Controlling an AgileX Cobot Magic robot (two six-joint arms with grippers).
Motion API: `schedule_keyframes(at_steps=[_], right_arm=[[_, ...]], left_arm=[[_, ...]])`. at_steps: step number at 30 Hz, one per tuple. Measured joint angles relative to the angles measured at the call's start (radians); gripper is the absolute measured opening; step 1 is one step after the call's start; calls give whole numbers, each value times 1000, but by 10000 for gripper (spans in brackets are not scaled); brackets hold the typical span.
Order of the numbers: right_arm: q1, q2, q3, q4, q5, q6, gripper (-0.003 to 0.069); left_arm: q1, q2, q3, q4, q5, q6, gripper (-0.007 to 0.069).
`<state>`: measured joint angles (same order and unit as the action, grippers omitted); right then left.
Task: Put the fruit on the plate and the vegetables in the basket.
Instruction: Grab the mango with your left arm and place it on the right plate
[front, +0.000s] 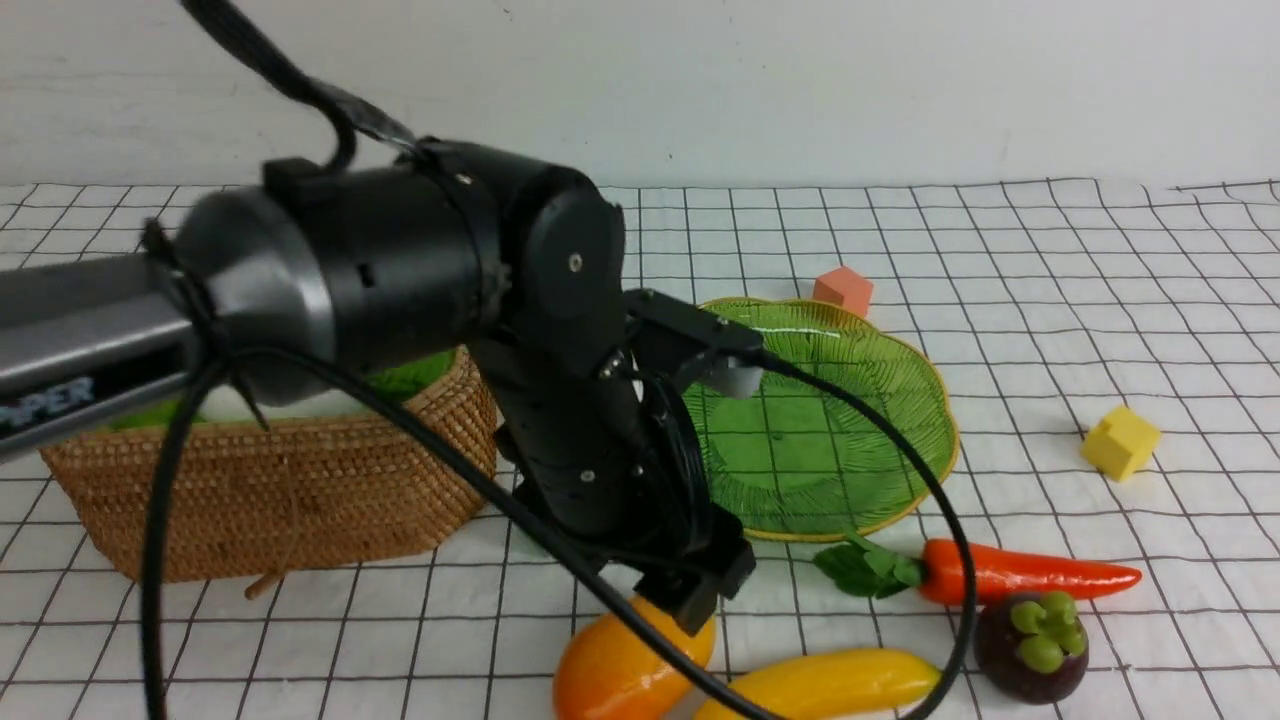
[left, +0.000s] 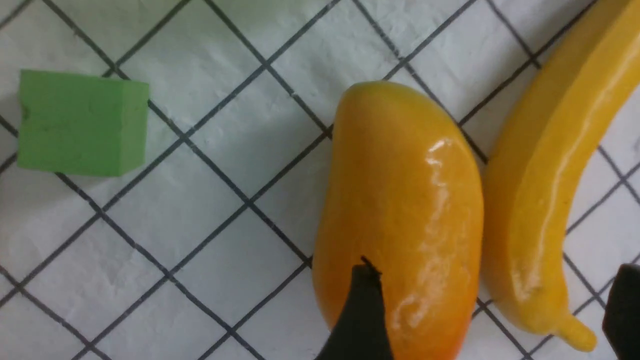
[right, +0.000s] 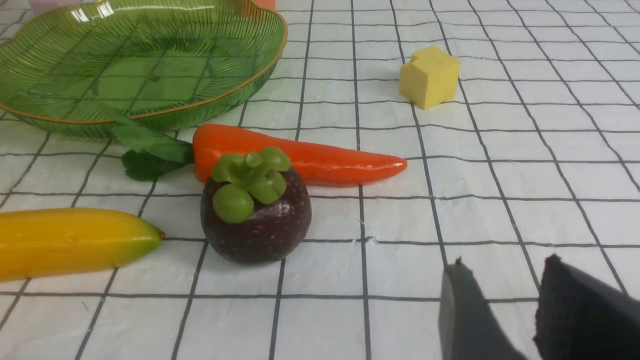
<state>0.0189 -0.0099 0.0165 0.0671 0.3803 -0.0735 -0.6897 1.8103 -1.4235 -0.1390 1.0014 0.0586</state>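
I am hovering the left gripper (left: 495, 270), fingers wide apart, above the mango (left: 400, 200), lower centre. The plate (front: 820, 460) is lying empty; banana (front: 830, 680), mangosteen (front: 1030, 645), carrot (front: 1030, 572) are waiting.

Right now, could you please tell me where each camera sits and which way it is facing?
Front view: between the arms, facing forward over basket and plate; left arm shows.
Left wrist view: above, facing down on mango, banana; open left gripper shows.
Right wrist view: low, facing across the cloth at mangosteen, carrot; right gripper shows.
Shared: all three show the banana.
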Motion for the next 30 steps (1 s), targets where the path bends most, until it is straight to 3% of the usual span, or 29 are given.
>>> schedule_keyframes(at_steps=[8, 20, 26, 30], right_arm=[[0, 0, 0, 0, 0, 0, 242], [0, 0, 0, 0, 0, 0, 242], [0, 0, 0, 0, 0, 0, 243], [0, 0, 0, 0, 0, 0, 243]], left_arm=[[0, 123, 0, 11, -42, -1, 606], [1, 170, -12, 19, -44, 48, 568], [1, 148, -102, 39, -33, 48, 568], [1, 137, -254, 69, -106, 13, 568]])
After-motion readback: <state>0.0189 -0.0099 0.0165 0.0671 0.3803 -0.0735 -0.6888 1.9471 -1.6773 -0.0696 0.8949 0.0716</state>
